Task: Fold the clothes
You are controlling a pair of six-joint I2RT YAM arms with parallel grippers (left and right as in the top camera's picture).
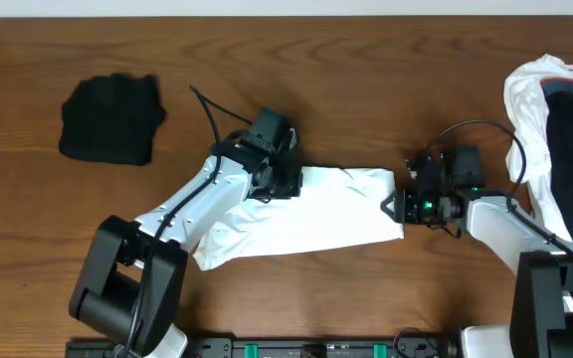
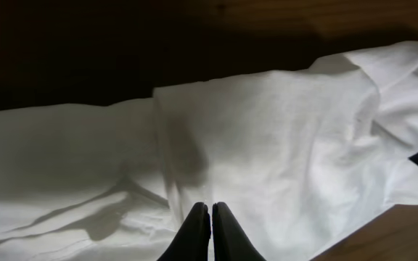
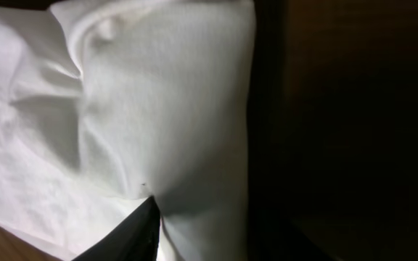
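Note:
A white T-shirt lies crumpled and partly folded at the table's middle, its print not showing. My left gripper is at the middle of the shirt's far edge. In the left wrist view its fingertips stand pressed together on the white cloth, with no fold visibly pinched. My right gripper is at the shirt's right edge. In the right wrist view only one dark finger shows, with the cloth draped against it. The other finger is hidden.
A folded black garment sits at the far left of the wooden table. A heap of white and dark clothes lies at the right edge, close behind my right arm.

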